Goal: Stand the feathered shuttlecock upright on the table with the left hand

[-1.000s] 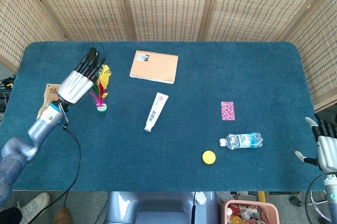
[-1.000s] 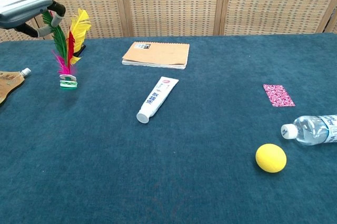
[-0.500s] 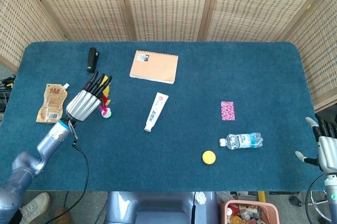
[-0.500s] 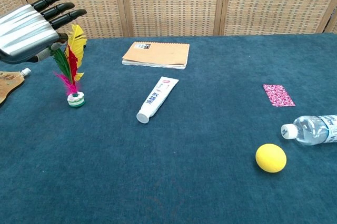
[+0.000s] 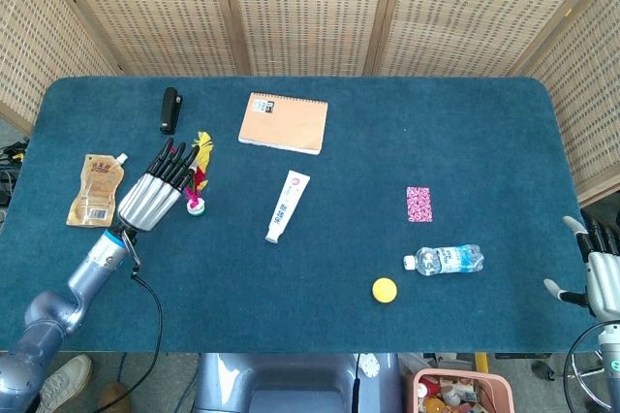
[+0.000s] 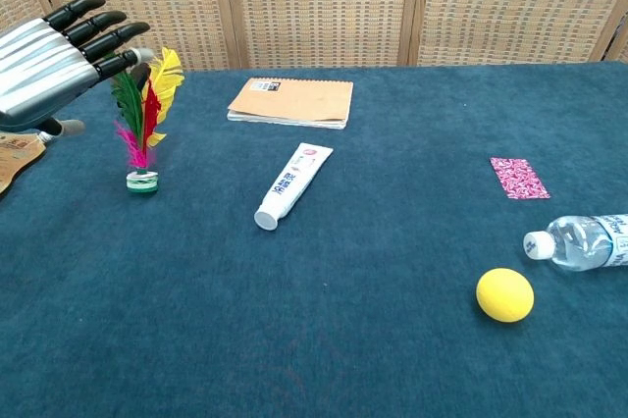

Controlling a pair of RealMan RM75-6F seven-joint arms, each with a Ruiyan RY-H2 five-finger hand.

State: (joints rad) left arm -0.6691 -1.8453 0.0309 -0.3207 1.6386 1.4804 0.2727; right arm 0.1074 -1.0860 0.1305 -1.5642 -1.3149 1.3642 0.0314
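The feathered shuttlecock (image 6: pixel 143 124) stands upright on its round base on the blue table, with green, red, pink and yellow feathers pointing up; in the head view the shuttlecock (image 5: pixel 198 180) sits left of centre. My left hand (image 6: pixel 54 57) hovers just to its left with the fingers stretched out and apart, holding nothing; the fingertips reach near the feather tops. In the head view the left hand (image 5: pixel 155 190) lies beside the shuttlecock. My right hand (image 5: pixel 599 272) hangs off the table's right edge, away from everything.
A notebook (image 5: pixel 283 123), a white tube (image 5: pixel 287 206), a pink card (image 5: pixel 418 204), a water bottle (image 5: pixel 446 260) and a yellow ball (image 5: pixel 385 289) lie across the table. A black stapler (image 5: pixel 170 109) and a brown pouch (image 5: pixel 95 188) are near the left hand.
My left hand has let go of the shuttlecock and drawn back to the left and toward me. The shuttlecock now stands free, slightly nearer than where it was held.
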